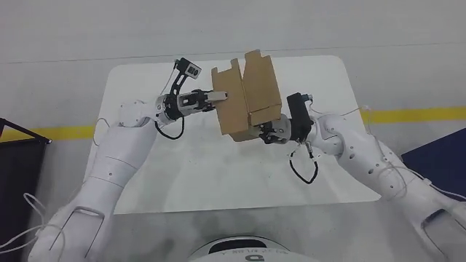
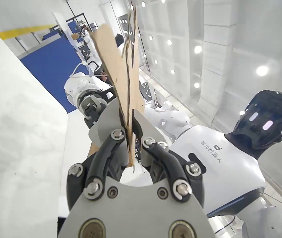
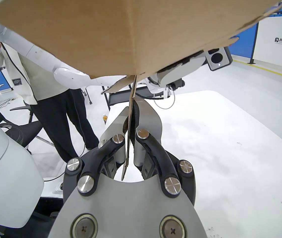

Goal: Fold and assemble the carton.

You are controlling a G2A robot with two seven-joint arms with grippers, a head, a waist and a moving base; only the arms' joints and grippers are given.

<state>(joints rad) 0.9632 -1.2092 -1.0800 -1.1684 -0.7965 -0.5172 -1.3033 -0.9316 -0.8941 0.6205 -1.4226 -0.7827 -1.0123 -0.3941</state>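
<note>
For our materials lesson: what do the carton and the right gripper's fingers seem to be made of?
Carton: matt brown cardboard, probably corrugated; its cut edges look raw and ragged, and it holds a crease.
Right gripper, its fingers: apparently bare metal, with a dull grey sheen; the black links behind them could be plastic or coated metal.

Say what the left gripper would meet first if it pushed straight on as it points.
The carton: the left gripper is closing on its edge, so it pushes into it at once; behind it, probably the right gripper.
</note>
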